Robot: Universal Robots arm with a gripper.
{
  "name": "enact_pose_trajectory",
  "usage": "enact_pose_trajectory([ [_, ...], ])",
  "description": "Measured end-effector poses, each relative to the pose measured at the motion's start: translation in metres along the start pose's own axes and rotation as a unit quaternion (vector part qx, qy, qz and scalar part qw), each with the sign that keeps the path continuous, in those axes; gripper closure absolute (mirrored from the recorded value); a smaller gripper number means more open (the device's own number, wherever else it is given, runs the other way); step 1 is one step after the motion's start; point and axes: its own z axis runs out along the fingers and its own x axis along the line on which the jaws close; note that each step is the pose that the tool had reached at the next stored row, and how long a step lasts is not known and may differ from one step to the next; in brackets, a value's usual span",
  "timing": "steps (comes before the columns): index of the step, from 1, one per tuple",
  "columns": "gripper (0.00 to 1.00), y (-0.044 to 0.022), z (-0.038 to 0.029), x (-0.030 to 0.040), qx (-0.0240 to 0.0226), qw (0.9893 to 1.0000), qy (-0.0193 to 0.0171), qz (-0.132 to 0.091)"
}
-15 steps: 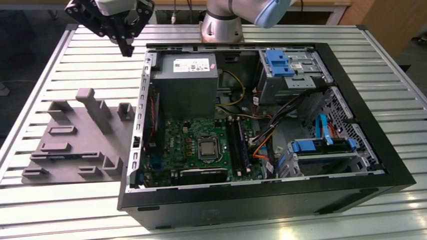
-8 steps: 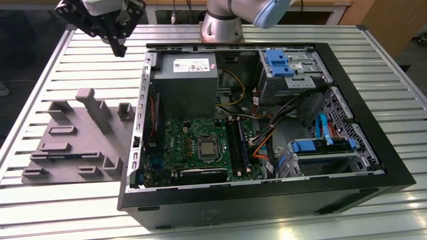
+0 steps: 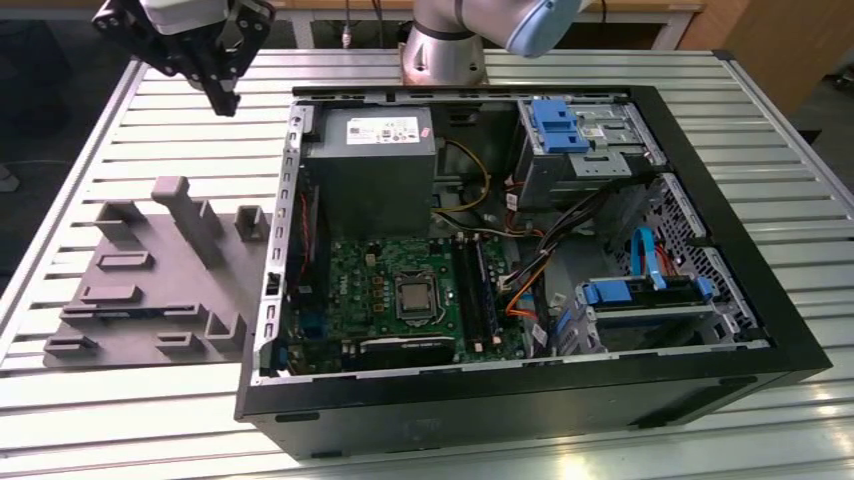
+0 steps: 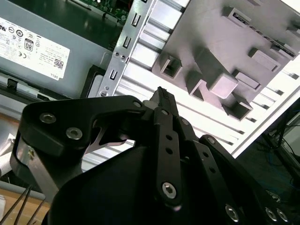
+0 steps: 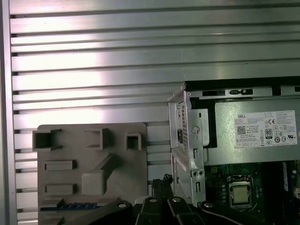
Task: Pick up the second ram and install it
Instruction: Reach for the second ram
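Note:
My gripper (image 3: 223, 98) hangs high above the slatted table, off the far corner of the case on the exterior view's left, beyond the grey fixture plate (image 3: 160, 290). Its black fingers meet at one tip with nothing between them, as both wrist views show (image 4: 161, 93) (image 5: 161, 180). A thin dark strip with bluish marks, which looks like the second ram (image 5: 70, 206), lies in a groove along one edge of the fixture plate (image 5: 117, 140); in the exterior view it is a dark line (image 3: 110, 311). The long black memory slots (image 3: 474, 290) sit on the green motherboard beside the processor socket (image 3: 416, 296).
The open black computer case (image 3: 534, 400) takes up the table's middle, with a grey power supply (image 3: 370, 160), blue drive brackets (image 3: 554, 125) and loose cables. Grey posts (image 3: 187, 215) rise from the fixture plate. The arm's base (image 3: 441, 50) stands behind the case.

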Motion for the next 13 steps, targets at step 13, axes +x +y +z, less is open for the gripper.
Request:
enact_pose_trajectory([
  [13,0.89,-0.0064,0.0040,0.0140,0.0000,1.0000,0.0000,0.000],
])
